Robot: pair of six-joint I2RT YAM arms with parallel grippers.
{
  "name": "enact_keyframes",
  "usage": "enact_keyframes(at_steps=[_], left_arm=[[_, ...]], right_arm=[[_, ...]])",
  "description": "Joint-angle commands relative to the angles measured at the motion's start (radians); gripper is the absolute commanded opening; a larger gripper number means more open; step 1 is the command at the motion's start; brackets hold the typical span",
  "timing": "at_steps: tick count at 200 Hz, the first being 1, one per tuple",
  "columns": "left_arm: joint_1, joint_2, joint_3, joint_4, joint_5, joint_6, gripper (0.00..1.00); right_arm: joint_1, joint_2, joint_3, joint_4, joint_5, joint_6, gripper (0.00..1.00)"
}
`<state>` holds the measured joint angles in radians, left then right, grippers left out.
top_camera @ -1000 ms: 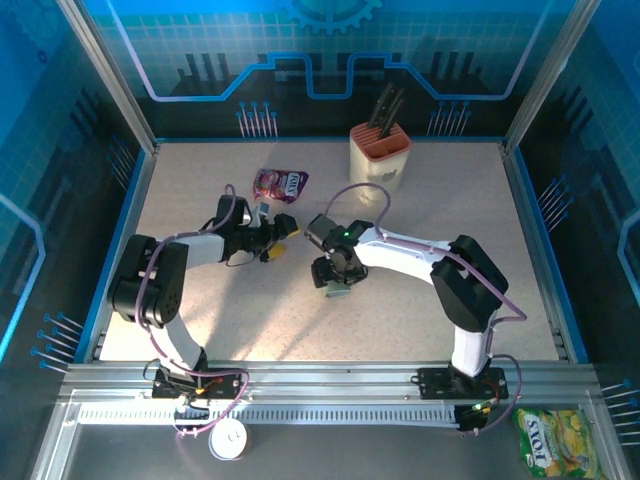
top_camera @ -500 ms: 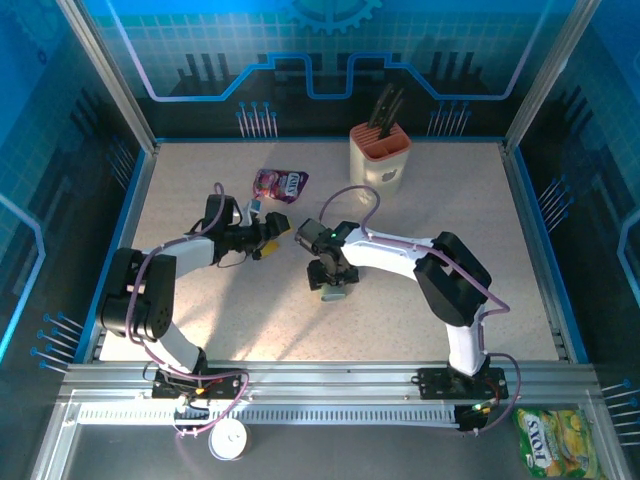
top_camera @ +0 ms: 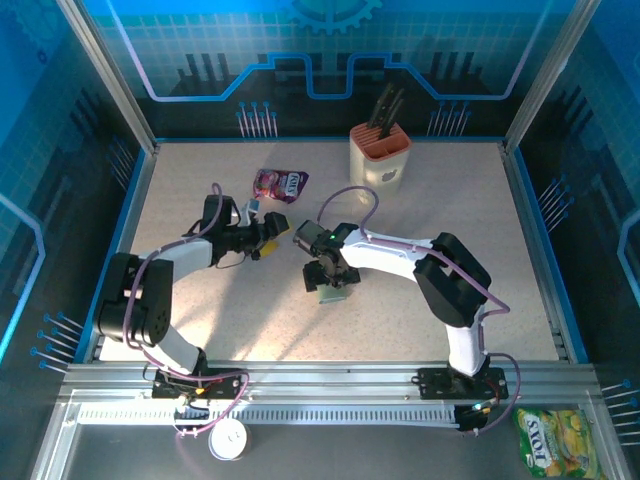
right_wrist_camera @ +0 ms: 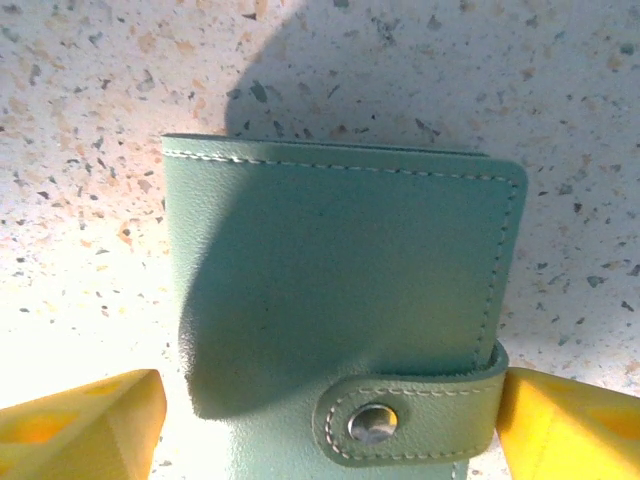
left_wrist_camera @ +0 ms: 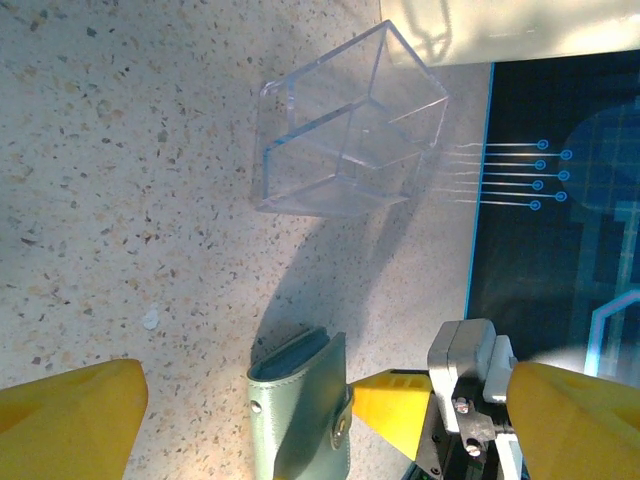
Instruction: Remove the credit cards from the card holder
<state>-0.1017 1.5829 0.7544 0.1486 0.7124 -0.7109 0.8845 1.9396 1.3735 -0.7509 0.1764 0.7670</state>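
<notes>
- The card holder point(right_wrist_camera: 340, 300) lies flat on the table point(right_wrist_camera: 100, 100), folded shut, with its snap tab point(right_wrist_camera: 400, 415) fastened.
- The right tool point(right_wrist_camera: 325, 425) hangs just above it, spread wide. Its yellow fingers point(right_wrist_camera: 80, 425) sit one at each side of the holder, and nothing is clamped between them.
- The left tool point(left_wrist_camera: 325, 400) is wide open too and carries nothing. The holder lies ahead of it, apart from its tips.
- In the left wrist view, a clear box point(left_wrist_camera: 350, 135) stands on the table beyond the holder.
</notes>
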Motion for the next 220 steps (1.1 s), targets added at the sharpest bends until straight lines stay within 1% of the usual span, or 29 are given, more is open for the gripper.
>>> enact_keyframes(at_steps=[1,28,47,73,101,124,132,143,155,177,201,220], left_arm=[[0.002,-0.051,-0.003,-0.047,0.008,-0.040,0.94],[-0.002,-0.119,-0.006,-0.170,-0.044,-0.032,0.94],[-0.010,-0.162,0.008,-0.266,-0.081,-0.022,0.94],[-0.070,-0.215,0.008,-0.328,-0.156,-0.032,0.94],[-0.171,-0.227,0.044,-0.349,-0.242,-0.004,0.94],[-0.220,-0.215,0.060,-0.293,-0.280,-0.024,0.94],[-0.232,-0.213,0.068,-0.295,-0.305,-0.029,0.93],[-0.242,-0.216,0.079,-0.304,-0.333,-0.039,0.93],[-0.245,-0.221,0.085,-0.314,-0.351,-0.048,0.93],[-0.249,-0.238,0.064,-0.303,-0.373,-0.083,0.93],[-0.250,-0.247,0.018,-0.263,-0.360,-0.113,0.92],[-0.250,-0.254,-0.004,-0.260,-0.367,-0.114,0.90]], right_arm=[[0.014,-0.066,-0.011,0.008,0.021,-0.021,0.87],[0.014,-0.094,-0.011,0.027,0.012,-0.085,0.87],[0.019,-0.124,-0.050,0.064,0.017,-0.117,0.87],[0.019,-0.205,-0.153,0.132,0.017,-0.158,0.87],[0.021,-0.268,-0.199,0.175,0.027,-0.204,0.87],[0.016,-0.271,-0.203,0.189,0.060,-0.211,0.87],[0.009,-0.269,-0.203,0.197,0.051,-0.205,0.87],[-0.005,-0.268,-0.203,0.213,0.014,-0.214,0.86],[-0.009,-0.278,-0.207,0.214,0.023,-0.196,0.84],[-0.027,-0.266,-0.219,0.246,-0.053,-0.154,0.83],[-0.032,-0.227,-0.202,0.201,-0.078,-0.100,0.77],[-0.032,-0.215,-0.208,0.191,-0.089,-0.095,0.72]])
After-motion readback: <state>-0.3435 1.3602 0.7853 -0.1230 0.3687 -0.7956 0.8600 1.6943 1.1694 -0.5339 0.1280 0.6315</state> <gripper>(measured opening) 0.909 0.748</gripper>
